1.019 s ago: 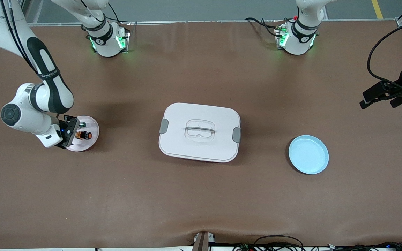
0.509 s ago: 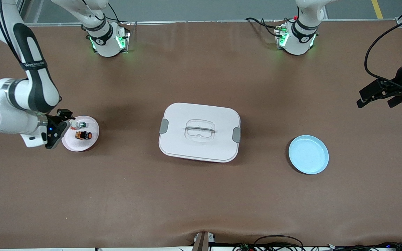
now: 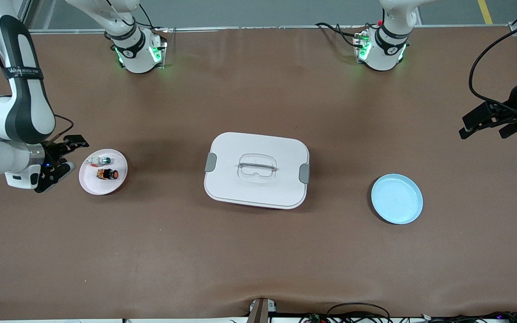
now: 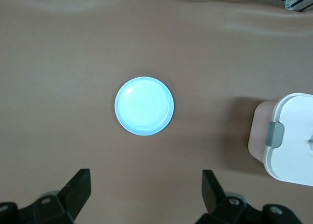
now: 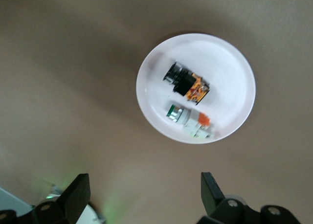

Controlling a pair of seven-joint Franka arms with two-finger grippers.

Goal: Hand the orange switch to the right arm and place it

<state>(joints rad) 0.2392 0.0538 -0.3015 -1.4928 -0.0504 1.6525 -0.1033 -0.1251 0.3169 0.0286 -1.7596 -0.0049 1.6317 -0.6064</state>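
While both grippers hang wide and empty | right gripper (image 3: pixel 63 160) just beside white plate (image 3: pixel 89 183) edge, orange switch (image 3: pixel 107 173) on it | left gripper (image 3: pixel 487 121) well apart from blue plate (image 3: pixel 396 198) | right wrist view shows the switch's orange body (image 5: pixel 186 82)

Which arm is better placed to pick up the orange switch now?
Right. The right gripper, open, hovers beside the white plate holding the orange switch and the green-capped switch. The left gripper, open, waits at the left arm's end, well apart from the blue plate.

Matt brown table (image 3: pixel 240 251), glossy blue plate (image 3: pixel 396 198), smooth white plastic box (image 3: pixel 256 170).
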